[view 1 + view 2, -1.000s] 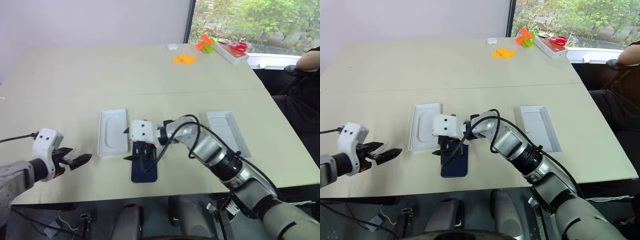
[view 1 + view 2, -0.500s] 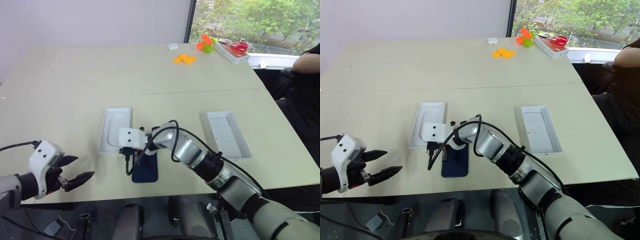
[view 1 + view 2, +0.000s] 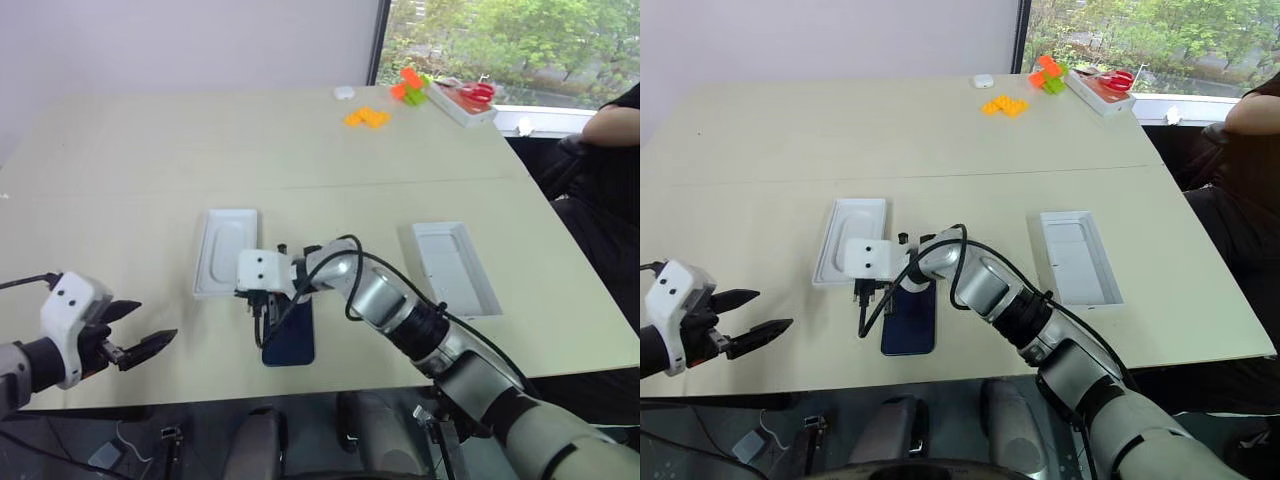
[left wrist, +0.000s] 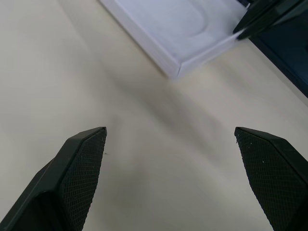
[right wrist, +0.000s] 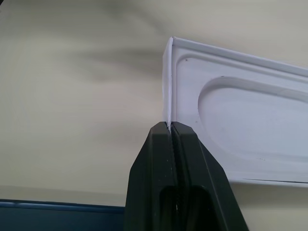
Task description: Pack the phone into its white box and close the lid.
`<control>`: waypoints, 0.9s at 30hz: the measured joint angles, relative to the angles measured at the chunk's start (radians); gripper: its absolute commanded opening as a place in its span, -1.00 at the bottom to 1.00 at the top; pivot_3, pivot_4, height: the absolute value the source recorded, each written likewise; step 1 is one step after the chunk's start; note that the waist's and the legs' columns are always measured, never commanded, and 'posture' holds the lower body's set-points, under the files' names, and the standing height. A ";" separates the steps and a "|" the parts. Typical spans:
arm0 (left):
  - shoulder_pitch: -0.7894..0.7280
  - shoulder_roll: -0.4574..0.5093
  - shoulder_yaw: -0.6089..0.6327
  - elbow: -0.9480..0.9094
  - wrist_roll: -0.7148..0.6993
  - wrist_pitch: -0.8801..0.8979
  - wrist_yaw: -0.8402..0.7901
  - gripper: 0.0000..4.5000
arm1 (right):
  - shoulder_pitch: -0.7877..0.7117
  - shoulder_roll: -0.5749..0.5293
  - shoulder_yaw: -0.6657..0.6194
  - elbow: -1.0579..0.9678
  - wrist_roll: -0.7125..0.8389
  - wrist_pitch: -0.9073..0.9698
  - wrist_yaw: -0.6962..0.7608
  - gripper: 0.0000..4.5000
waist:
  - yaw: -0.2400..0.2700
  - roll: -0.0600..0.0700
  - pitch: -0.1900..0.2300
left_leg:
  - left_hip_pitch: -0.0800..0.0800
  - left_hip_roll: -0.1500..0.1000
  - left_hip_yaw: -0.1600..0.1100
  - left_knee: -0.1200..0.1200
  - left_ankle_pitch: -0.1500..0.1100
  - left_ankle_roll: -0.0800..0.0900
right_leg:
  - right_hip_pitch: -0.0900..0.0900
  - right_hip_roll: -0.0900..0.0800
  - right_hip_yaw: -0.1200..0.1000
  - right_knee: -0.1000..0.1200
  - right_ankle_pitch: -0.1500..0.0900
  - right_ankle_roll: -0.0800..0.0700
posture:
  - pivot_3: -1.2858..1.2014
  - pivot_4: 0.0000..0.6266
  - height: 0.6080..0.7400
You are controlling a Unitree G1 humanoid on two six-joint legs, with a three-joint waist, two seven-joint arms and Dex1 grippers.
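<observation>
We are now pinching the near rim of the white box with our right claw, which was spread a second ago; the phone is lying just beside it on the worktop, unpacked, while our left claw is hanging spread.

bright window daylight, soft shadows, wrist views slightly blurred

Table bears phone, box, lid.
</observation>
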 measured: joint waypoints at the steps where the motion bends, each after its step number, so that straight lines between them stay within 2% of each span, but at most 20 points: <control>1: -0.004 -0.002 0.010 0.002 -0.001 0.001 0.004 1.00 | -0.003 -0.006 -0.014 -0.009 0.001 -0.002 0.002 -0.97 | 0.000 0.000 0.000 | 0.000 0.000 0.000 0.000 0.000 0.000 | 0.000 0.000 0.000 0.000 0.000 0.000 | 0.03 -0.52 0.78; 6: -0.045 -0.003 -0.009 -0.012 -0.019 0.004 0.022 1.00 | -0.003 -0.119 -0.136 -0.147 0.040 0.004 0.029 -0.97 | 0.004 0.000 0.000 | -0.002 -0.001 0.000 0.000 0.000 0.000 | -0.001 0.000 0.000 -0.001 0.000 0.000 | 0.03 -0.52 0.78; 11: -0.099 -0.012 -0.131 -0.078 -0.044 0.012 0.051 1.00 | 0.073 -0.298 -0.251 -0.257 0.097 -0.014 0.103 -0.97 | 0.002 0.000 0.000 | -0.004 -0.002 0.001 0.000 0.000 0.000 | -0.002 -0.002 0.000 -0.002 0.000 0.001 | 0.03 -0.52 0.78; 15: -0.172 -0.024 -0.249 -0.119 -0.045 0.012 0.085 1.00 | 0.208 -0.460 -0.323 -0.314 0.169 -0.075 0.210 -0.97 | 0.007 0.001 0.001 | -0.006 -0.002 0.001 0.000 0.000 0.000 | -0.003 0.000 0.000 -0.002 0.000 0.001 | 0.03 -0.52 0.78; 21: -0.225 -0.040 -0.336 -0.093 -0.037 0.008 0.120 1.00 | 0.325 -0.570 -0.370 -0.343 0.224 -0.121 0.297 -0.97 | 0.001 0.001 0.001 | -0.001 0.000 0.003 0.000 0.000 0.000 | -0.002 0.006 0.002 0.001 -0.003 0.005 | 0.03 -0.52 0.78; 27: -0.232 -0.043 -0.341 -0.065 -0.030 -0.009 0.122 1.00 | 0.392 -0.636 -0.361 -0.341 0.210 -0.180 0.340 -0.97 | 0.001 0.001 0.001 | 0.001 0.002 0.003 0.001 0.000 0.001 | 0.000 0.007 0.003 0.001 -0.003 0.005 | 0.03 -0.52 0.78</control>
